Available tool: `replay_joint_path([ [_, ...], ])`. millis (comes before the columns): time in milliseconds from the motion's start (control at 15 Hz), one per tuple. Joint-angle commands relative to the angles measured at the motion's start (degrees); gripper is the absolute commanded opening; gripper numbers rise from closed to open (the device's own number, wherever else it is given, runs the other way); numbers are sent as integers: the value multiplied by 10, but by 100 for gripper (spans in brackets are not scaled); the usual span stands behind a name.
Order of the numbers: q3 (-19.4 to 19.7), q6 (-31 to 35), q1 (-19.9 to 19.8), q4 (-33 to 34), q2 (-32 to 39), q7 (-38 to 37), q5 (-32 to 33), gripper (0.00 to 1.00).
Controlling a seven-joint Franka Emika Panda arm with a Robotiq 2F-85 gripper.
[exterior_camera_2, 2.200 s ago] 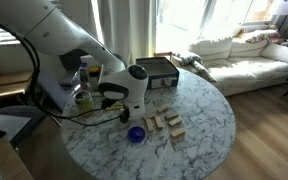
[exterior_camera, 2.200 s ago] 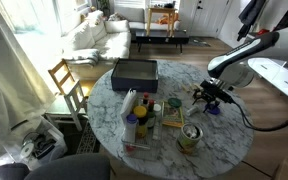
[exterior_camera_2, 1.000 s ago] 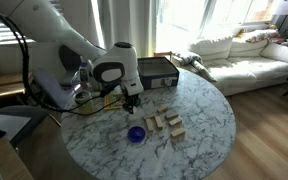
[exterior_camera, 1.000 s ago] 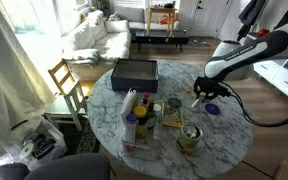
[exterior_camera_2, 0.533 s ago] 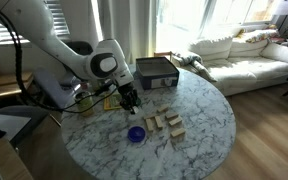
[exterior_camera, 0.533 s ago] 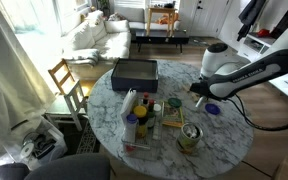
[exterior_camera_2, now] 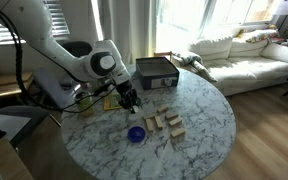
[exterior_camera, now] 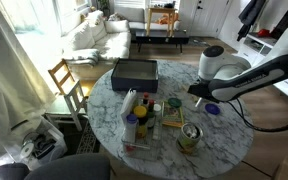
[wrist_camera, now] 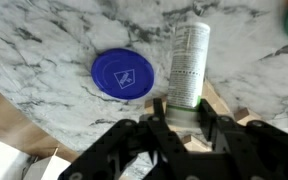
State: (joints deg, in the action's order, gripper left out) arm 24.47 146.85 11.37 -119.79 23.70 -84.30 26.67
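Observation:
My gripper [wrist_camera: 184,115] is shut on a white and green cylindrical bottle [wrist_camera: 189,62], gripping it at its green end; the bottle sticks out ahead of the jaws. It hangs above the round marble table [wrist_camera: 44,40]. A blue round lid [wrist_camera: 124,72] lies flat on the table just beside the bottle. In both exterior views the gripper [exterior_camera: 195,93] [exterior_camera_2: 130,99] is a little above the table, close to the blue lid [exterior_camera: 213,109] [exterior_camera_2: 136,133]. Small wooden blocks [exterior_camera_2: 165,123] lie near it.
A black box [exterior_camera: 134,72] [exterior_camera_2: 156,72] stands at the table's far side. Several bottles and jars [exterior_camera: 139,115] and a tin can [exterior_camera: 190,136] crowd one part of the table. A wooden chair [exterior_camera: 66,80] stands beside the table; a sofa [exterior_camera: 96,35] behind.
The arm has lifted off the table beside the blue lid with the bottle in the jaws. The blue lid has stayed in place.

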Motion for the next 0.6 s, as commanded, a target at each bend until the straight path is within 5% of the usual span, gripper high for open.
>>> replay_joint_path([
  [0, -20, -4, -20, 2, -3, -7, 12, 37],
  [67, -18, 9, -19, 2, 2, -5, 23, 12],
  [533, 9, 110, 11, 7, 25, -53, 193, 12],
])
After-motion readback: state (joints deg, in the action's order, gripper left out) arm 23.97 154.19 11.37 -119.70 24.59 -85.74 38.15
